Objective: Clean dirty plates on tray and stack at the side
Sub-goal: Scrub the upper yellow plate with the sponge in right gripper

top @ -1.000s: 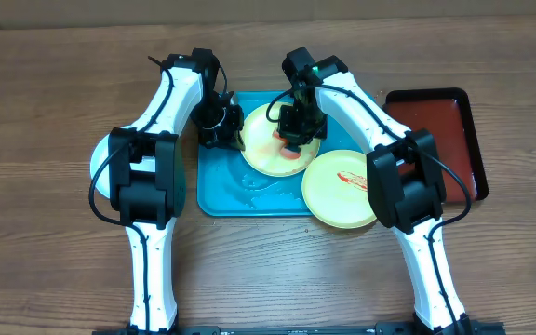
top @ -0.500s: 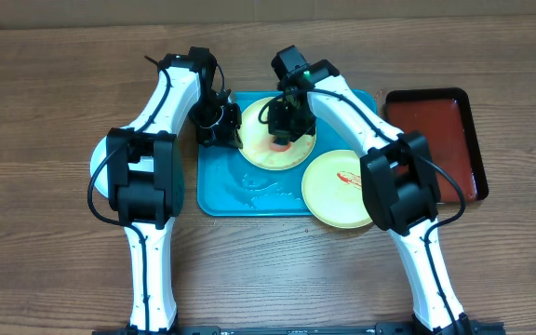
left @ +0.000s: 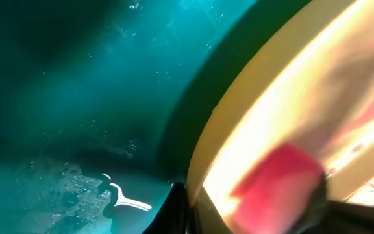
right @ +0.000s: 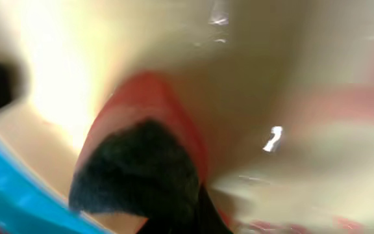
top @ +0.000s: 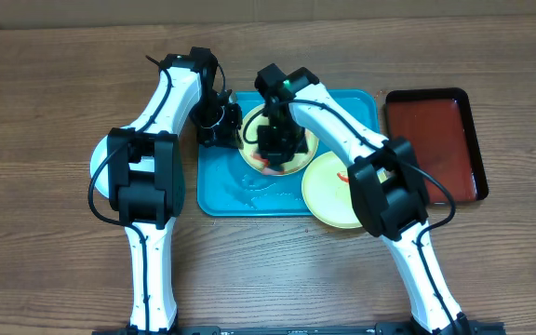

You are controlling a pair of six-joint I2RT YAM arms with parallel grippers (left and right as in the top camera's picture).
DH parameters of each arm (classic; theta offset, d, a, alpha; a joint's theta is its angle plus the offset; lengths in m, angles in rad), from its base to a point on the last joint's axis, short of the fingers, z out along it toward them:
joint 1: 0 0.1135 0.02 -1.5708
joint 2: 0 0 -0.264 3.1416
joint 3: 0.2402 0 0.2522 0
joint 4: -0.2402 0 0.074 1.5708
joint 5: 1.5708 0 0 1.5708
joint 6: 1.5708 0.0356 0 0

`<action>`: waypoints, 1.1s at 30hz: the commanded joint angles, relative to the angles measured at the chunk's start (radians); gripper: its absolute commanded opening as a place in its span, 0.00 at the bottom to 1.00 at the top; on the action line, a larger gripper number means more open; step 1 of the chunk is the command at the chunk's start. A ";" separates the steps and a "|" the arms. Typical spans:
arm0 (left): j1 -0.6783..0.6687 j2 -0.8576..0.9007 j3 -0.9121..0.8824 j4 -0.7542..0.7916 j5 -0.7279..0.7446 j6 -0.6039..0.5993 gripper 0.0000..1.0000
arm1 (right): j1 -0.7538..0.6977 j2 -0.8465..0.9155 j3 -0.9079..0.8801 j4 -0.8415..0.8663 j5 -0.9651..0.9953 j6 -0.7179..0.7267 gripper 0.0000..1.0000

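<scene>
A light yellow-green plate (top: 249,128) with red smears lies on the turquoise tray (top: 249,194). My left gripper (top: 223,128) is shut on its left rim, which shows between the fingers in the left wrist view (left: 188,195). My right gripper (top: 275,154) is shut on a red sponge (right: 145,97) and presses it on this plate; the sponge also shows in the left wrist view (left: 278,188). A second yellow-green plate (top: 328,191) with a red smear overhangs the tray's front right corner. A pale plate (top: 98,172) peeks out beside the left arm.
A smaller dark red tray with a black rim (top: 435,140) stands on the wooden table to the right of the turquoise tray. Water droplets and a wet patch (left: 83,188) lie on the turquoise tray's floor.
My right gripper has moved the sponge leftward and toward the front across the held plate. The left gripper and both other plates have stayed in place.
</scene>
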 commanded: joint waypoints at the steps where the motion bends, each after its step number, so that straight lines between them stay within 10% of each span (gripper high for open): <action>1: 0.026 -0.011 0.006 -0.003 -0.034 0.012 0.04 | -0.061 -0.010 0.040 -0.043 0.212 0.004 0.04; 12: 0.047 -0.011 0.006 -0.048 -0.034 0.061 0.04 | -0.099 -0.014 0.066 0.084 0.437 -0.024 0.04; 33: 0.044 -0.011 0.006 -0.077 -0.032 0.071 0.04 | -0.019 0.058 0.045 0.244 0.094 -0.020 0.04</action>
